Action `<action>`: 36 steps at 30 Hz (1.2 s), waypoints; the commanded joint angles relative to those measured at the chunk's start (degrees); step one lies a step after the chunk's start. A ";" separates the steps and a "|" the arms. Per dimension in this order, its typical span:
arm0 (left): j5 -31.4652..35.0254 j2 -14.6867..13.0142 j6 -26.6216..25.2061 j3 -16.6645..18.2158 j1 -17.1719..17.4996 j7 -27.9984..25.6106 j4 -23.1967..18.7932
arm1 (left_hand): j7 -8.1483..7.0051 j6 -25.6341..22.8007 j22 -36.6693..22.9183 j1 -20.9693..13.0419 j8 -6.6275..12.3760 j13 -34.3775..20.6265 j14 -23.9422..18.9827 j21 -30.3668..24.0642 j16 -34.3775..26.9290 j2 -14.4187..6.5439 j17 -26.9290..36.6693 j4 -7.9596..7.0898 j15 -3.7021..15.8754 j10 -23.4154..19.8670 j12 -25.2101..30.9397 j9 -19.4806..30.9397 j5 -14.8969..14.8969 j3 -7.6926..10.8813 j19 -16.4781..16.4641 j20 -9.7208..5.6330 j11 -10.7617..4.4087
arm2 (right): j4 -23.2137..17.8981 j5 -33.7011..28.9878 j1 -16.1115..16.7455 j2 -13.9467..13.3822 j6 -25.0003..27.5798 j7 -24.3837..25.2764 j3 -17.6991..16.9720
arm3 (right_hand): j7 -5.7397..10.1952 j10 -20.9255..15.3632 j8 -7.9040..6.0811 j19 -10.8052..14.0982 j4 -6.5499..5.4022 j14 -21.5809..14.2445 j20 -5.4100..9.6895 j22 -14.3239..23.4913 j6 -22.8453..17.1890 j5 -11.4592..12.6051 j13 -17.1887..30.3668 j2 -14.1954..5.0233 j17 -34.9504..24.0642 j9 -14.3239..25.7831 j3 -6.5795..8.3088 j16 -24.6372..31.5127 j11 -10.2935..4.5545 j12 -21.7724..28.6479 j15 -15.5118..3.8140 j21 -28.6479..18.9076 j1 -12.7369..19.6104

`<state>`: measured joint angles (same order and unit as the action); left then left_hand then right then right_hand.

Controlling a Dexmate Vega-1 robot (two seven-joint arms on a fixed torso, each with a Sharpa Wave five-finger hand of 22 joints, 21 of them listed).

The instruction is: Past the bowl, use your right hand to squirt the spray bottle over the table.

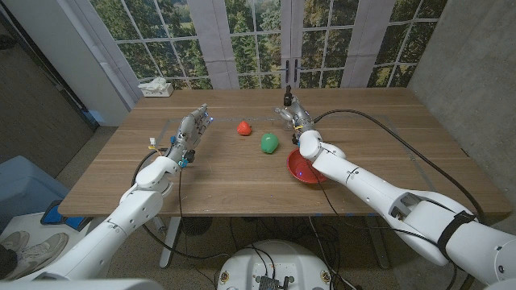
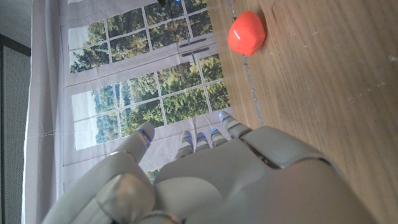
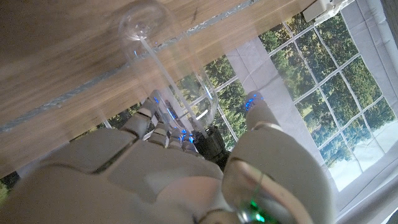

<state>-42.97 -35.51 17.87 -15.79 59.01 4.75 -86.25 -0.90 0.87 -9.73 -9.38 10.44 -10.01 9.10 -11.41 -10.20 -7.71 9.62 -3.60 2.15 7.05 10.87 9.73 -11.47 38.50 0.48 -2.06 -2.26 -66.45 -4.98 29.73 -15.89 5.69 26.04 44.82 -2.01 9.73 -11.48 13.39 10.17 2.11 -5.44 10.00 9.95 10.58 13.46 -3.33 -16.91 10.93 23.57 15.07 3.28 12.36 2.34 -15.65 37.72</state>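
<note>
Open around the clear spray bottle [image 3: 163, 65] was the right hand [image 1: 293, 115], which sat beyond the red bowl [image 1: 301, 168] on the far side of the table [image 1: 226, 173]. In the right wrist view the bottle's transparent body and its inner dip tube ran out from between the open fingers [image 3: 163, 121] and the thumb, with a dark cap piece close against the palm side. In the head view a small dark nozzle stood just above the hand.

Judging from that open hand, the step in hand was to grasp the bottle. To squirt it well after that, the hand would need to keep the bottle steady with the nozzle aimed over bare wood away from the bowl, and to press the trigger with one finger while the others kept the body clamped. A clear plastic body looks slippery, so loosening the wrap to reach the trigger could let it twist. Whether a finger already lay on the trigger could not be told.

Nearer than the hand, and toward the other arm, a green fruit-shaped toy [image 1: 268, 143] and a red one [image 1: 243, 128] lay on the wood. The left hand [image 1: 188, 137] stood well apart from them, fingers straight and slightly spread, holding nothing; its wrist view showed the red toy [image 2: 247, 33] ahead of its fingertips.
</note>
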 commanded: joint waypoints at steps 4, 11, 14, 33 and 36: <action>-0.18 -0.47 -0.43 -0.27 -0.46 1.09 0.09 | -0.23 -0.76 -0.33 -0.22 0.40 -0.09 -0.22 -0.18 -0.15 -2.73 0.01 0.47 1.73 -0.23 0.44 0.15 0.05 0.15 -0.76 -2.51 -0.19 | 3.27 4.34 -0.19 1.46 -4.77 1.31 -2.27 | 1.99 0.00 -0.33 1.15 -0.32 -0.73 -0.21 0.33 2.76 0.09 0.16 -0.39 -0.47 0.18 0.28 0.61 -0.19 0.31 0.00 -0.04 1.37; -0.60 -0.32 -0.61 -0.40 -0.99 1.85 0.74 | -0.29 -1.09 -0.34 -0.16 0.43 -0.09 -0.49 -0.30 -0.20 -2.52 0.01 0.60 1.65 -0.39 0.46 0.17 0.09 0.00 -1.12 -2.38 -0.26 | 5.26 3.79 -0.70 2.44 -7.36 3.29 -2.01 | 5.51 0.53 -0.12 2.05 0.10 -1.34 -0.90 0.42 3.86 0.39 0.25 -0.99 -0.87 0.16 1.06 1.09 -1.22 0.18 -1.10 0.11 4.43; -0.66 -0.18 -0.50 -0.39 -1.06 1.89 0.97 | -0.36 -1.32 -0.35 -0.09 0.46 -0.10 -0.63 -0.36 -0.21 -2.42 0.03 0.62 1.68 -0.60 0.52 0.18 0.09 -0.01 -1.32 -2.40 -0.28 | 6.28 3.44 -1.19 2.89 -8.02 3.79 -1.72 | 7.44 0.09 -0.41 2.54 0.06 -2.08 -0.36 0.48 3.26 0.57 0.29 -1.53 -1.16 0.14 1.43 1.55 -2.27 0.39 -2.18 0.13 5.82; -0.87 -0.04 -0.67 -0.39 -1.61 2.22 1.85 | -0.36 -1.72 -0.37 0.21 0.36 -0.11 -0.81 -0.40 -0.11 -1.98 0.04 0.76 1.61 -0.82 0.48 0.18 0.08 -0.07 -1.67 -2.25 -0.32 | 13.16 2.80 -2.85 6.11 -13.47 8.48 -1.22 | 11.33 -8.15 -5.42 6.49 -1.96 -7.46 5.96 1.23 -16.64 0.06 0.94 -7.16 -7.39 0.21 1.77 8.23 -8.50 3.39 -9.00 -1.18 12.44; -0.99 0.00 -0.85 -0.49 -1.90 2.54 2.22 | -0.33 -1.74 -0.37 0.22 0.34 -0.11 -0.82 -0.39 -0.09 -1.99 0.03 0.80 1.60 -0.81 0.46 0.18 0.07 -0.05 -1.68 -2.25 -0.24 | 14.57 2.25 -3.00 6.79 -14.59 10.55 -1.08 | 12.25 -10.31 -6.11 8.11 -1.83 -9.71 6.66 1.39 -20.12 0.03 1.26 -7.85 -9.01 0.41 2.19 10.41 -9.16 4.30 -10.35 -2.08 13.83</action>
<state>-43.71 -35.72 17.38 -16.05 57.98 6.71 -85.16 -1.33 -0.53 -10.01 -9.38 10.59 -10.00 8.58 -11.41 -10.20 -7.71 9.62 -3.13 2.25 6.35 10.87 9.73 -11.47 38.50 -0.65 -1.75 -2.35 -55.73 -1.42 27.32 -10.96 -4.96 30.63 43.38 9.36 1.00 -17.08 19.99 8.52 -6.00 0.96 11.08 -7.89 10.80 14.37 -10.51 -24.69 11.06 25.23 23.92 -5.20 15.86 -2.07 -17.03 50.47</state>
